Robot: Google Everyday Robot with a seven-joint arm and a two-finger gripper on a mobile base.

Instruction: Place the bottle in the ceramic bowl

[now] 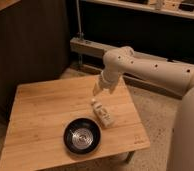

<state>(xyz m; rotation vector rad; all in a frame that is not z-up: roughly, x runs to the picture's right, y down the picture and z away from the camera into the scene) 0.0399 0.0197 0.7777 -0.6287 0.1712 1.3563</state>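
— What sits closest to you on that wooden table [40,120]?

— The ceramic bowl [66,136], near the front edge: black, glossy, round, with its shiny centre facing up.

— And the bottle?

— The bottle [102,113] lies on its side on the boards, just behind the bowl and a little to the right in the view. Its lower end comes close to the bowl's rim (whether the two touch, I cannot tell). Its capped end points away from the bowl, toward my fingers.

— Where is your gripper, then?

— My gripper [100,89] hangs over the far half of the table, just beyond the bottle's cap and apart from it. My fingers are spread wide, and the bottle is not between them.

— What is behind that?

— My pale arm [155,70] bends at the wrist and runs off to the right, past the table's edge and over the speckled floor [150,112]. Farther back stands a low grey ledge [87,47] with a thin upright pole on it — beyond it, dark panels.
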